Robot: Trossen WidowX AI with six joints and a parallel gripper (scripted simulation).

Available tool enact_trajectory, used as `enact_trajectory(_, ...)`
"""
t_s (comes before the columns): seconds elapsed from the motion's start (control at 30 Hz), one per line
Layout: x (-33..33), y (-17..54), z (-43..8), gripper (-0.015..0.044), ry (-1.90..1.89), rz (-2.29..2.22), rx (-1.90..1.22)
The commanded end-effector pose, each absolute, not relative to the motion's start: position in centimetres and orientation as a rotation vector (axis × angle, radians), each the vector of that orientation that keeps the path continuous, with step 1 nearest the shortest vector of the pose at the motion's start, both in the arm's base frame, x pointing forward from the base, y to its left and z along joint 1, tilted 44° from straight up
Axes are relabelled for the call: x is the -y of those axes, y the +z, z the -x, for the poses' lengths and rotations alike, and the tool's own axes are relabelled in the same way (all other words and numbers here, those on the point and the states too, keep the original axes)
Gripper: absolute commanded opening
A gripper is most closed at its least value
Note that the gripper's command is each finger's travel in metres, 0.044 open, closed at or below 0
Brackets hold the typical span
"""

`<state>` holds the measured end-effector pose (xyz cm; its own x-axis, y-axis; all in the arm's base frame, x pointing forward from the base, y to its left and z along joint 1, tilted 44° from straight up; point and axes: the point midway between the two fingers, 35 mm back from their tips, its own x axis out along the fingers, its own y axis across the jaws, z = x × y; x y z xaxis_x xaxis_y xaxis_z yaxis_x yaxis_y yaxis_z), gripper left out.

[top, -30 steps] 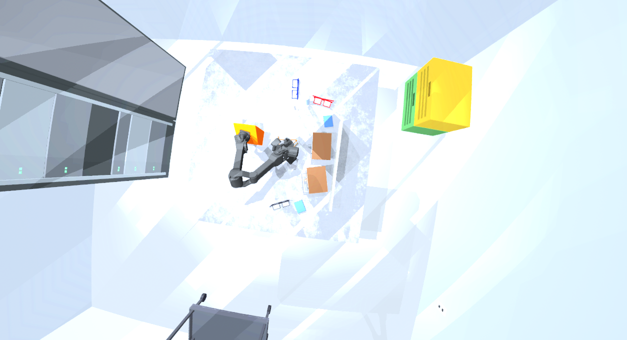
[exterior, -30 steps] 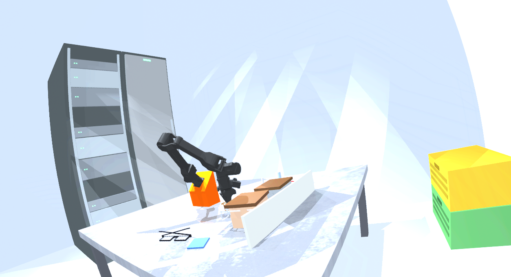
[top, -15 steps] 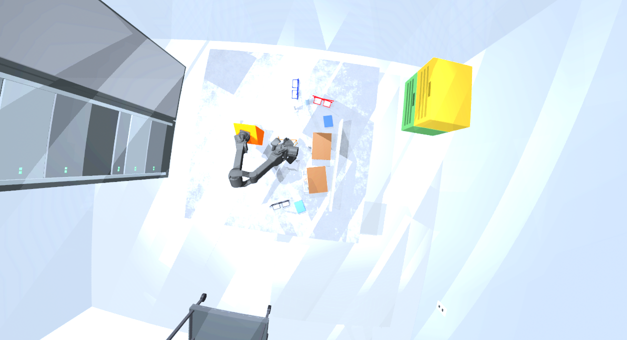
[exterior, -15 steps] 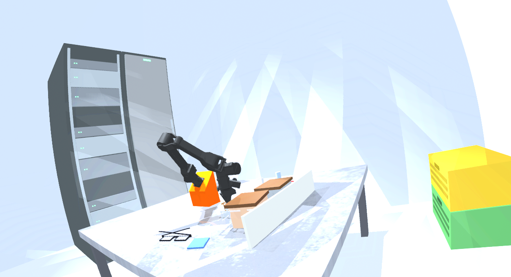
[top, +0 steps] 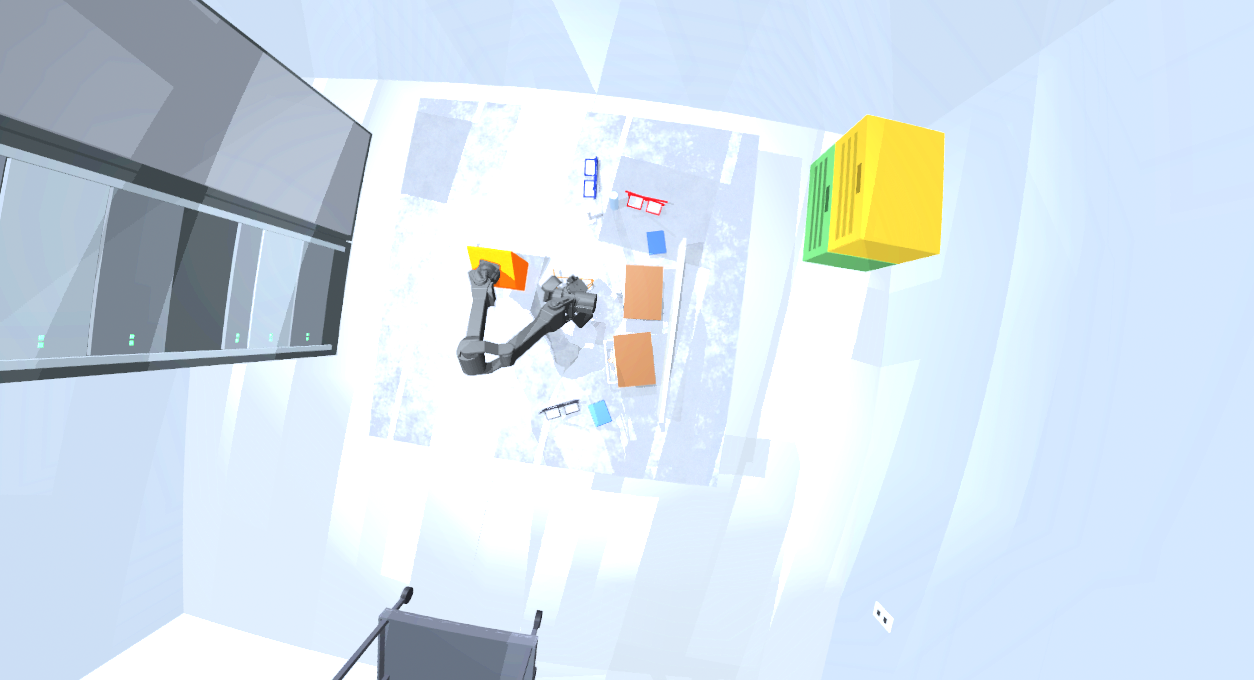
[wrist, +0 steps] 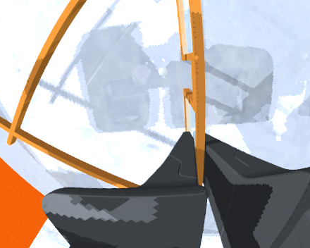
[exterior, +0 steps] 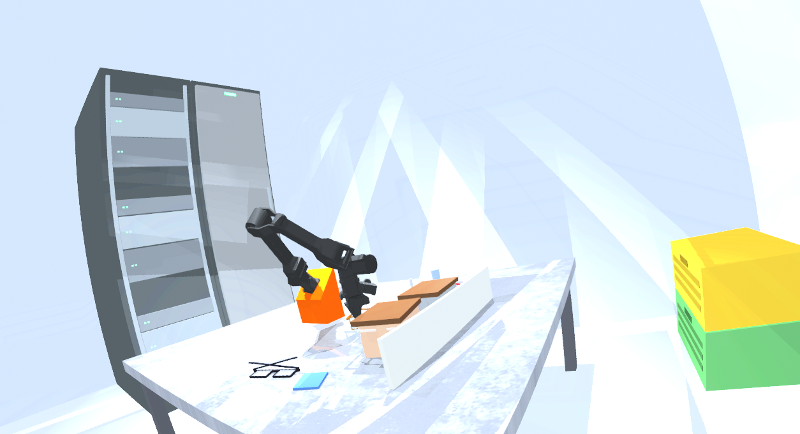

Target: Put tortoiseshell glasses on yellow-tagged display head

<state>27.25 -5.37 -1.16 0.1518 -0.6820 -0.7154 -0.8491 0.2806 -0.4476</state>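
Starting at the left, seeing the orange block (top: pixel 517 272) (exterior: pixel 319 311) (wrist: pixel 11 197) under the foot of the arm (top: pixel 532 331) (exterior: pixel 305 236), and a little right of it, on the near side, passing over the black glasses (top: pixel 558 409) (exterior: pixel 274 370), lying well apart from the work

Farther right, pinching the tortoiseshell glasses (top: pixel 591 280) (exterior: pixel 349 317) (wrist: pixel 199 81) in the gripper (top: pixel 563 284) (exterior: pixel 356 314) (wrist: pixel 191 137), nearly closed, with only the thin front frame between the fingertips; probably just finishing the grasp, not yet placing anything

Gripping near one end of the front rather than at the bridge, so risking a swing or a twist of the frame on lifting, and arriving crooked at the nose; risking also a slip, from biting on so narrow a bar

Trailing both temples leftward, crossing in the wrist view, and so perhaps snagging one behind an ear or catching the block on turning

At the right, facing the near brown top (top: pixel 634 359) (exterior: pixel 386 312) and the far brown top (top: pixel 643 292) (exterior: pixel 428 287), probably belonging to the two heads; seeing no yellow tag, so risking the wrong choice, and risking a nudge to the neighbour by sweeping in too wide
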Motion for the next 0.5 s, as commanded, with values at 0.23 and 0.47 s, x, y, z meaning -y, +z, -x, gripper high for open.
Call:
enact_trajectory(0.23,2.7,1.0,-27.1,0.0,0.224,1.444,-1.577)
enact_trajectory(0.47,-0.2,3.8,-26.5,0.0,0.224,1.443,-1.58)
